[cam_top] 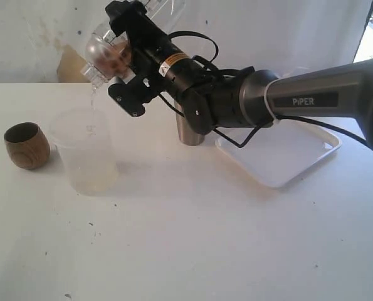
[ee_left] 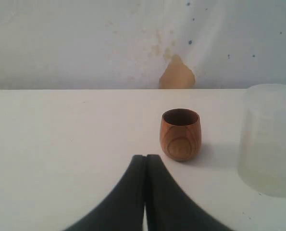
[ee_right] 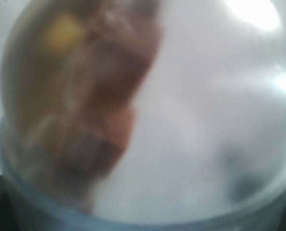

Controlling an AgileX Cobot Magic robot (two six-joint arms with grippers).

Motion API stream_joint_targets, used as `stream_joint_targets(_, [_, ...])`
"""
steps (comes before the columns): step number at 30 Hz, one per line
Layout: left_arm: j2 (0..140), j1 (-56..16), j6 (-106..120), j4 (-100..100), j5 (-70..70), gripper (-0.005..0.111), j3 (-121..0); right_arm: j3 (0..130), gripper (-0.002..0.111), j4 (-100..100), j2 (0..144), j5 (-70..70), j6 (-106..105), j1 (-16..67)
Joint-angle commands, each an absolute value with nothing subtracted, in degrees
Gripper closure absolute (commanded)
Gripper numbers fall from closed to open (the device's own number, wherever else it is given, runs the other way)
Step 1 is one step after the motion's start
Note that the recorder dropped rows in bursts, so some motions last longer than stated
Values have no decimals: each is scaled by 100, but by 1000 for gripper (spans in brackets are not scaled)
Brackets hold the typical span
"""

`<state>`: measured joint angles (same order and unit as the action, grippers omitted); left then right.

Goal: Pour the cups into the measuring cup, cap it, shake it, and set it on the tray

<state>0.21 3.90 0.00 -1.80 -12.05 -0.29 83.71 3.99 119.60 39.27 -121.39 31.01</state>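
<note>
**Exterior view.** The right arm (cam_top: 311, 94) stretches across the white table (cam_top: 192, 238) from 3 o'clock. The right gripper (cam_top: 126, 59) clamps the clear cup (cam_top: 101, 53) with its jaws spread wide round the body, holding it tilted in the air. The clear cup hangs at 12 o'clock of the frosted plastic cup (cam_top: 86, 150), clear of its rim. A faint pale streak runs between the two; whether it is liquid cannot be told.

The frosted plastic cup stands upright. The wooden cup (cam_top: 26, 145) stands upright at its 9 o'clock, near but not touching. The steel tumbler (cam_top: 187, 133) is at about 3 o'clock of the frosted plastic cup. The arm's wrist stands in front of it, so only its lower part shows. The white tray (cam_top: 286, 164) lies flat at 3 o'clock of the steel tumbler, its far side covered by the arm. A brown patch (cam_top: 70, 63) marks the wall at 11 o'clock of the frosted plastic cup.

**Left wrist view.** The left gripper (ee_left: 145, 159) has its two black fingers pressed together, with nothing between them, well above the table. The wooden cup (ee_left: 180, 134) stands upright well beyond the tips. The frosted plastic cup (ee_left: 270, 139) stands beside it, apart from it and cut off by the frame edge. The brown patch (ee_left: 177, 73) sits on the wall behind.

**Right wrist view.** The clear cup (ee_right: 181, 120) fills the picture, blurred, and blocks everything beyond. A brown and yellow smear shows through its wall; what that is cannot be told.
</note>
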Motion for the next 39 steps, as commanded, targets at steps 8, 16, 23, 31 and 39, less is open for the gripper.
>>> stream_joint_targets(8, [0,395,0,-173,-1161,107,0,8392,108,432,11885,4188,-12211,3056])
stream_joint_targets(16, [0,395,0,-173,-1161,107,0,8392,108,432,11885,4200,-12211,3056])
stream_joint_targets(23, [0,395,0,-173,-1161,107,0,8392,108,432,11885,4200,-12211,3056])
stream_joint_targets(31, [0,395,0,-173,-1161,107,0,8392,108,448,11885,4167,-12070,3056])
stream_joint_targets(39, [0,395,0,-173,-1161,107,0,8392,108,448,11885,4081,-12076,3056])
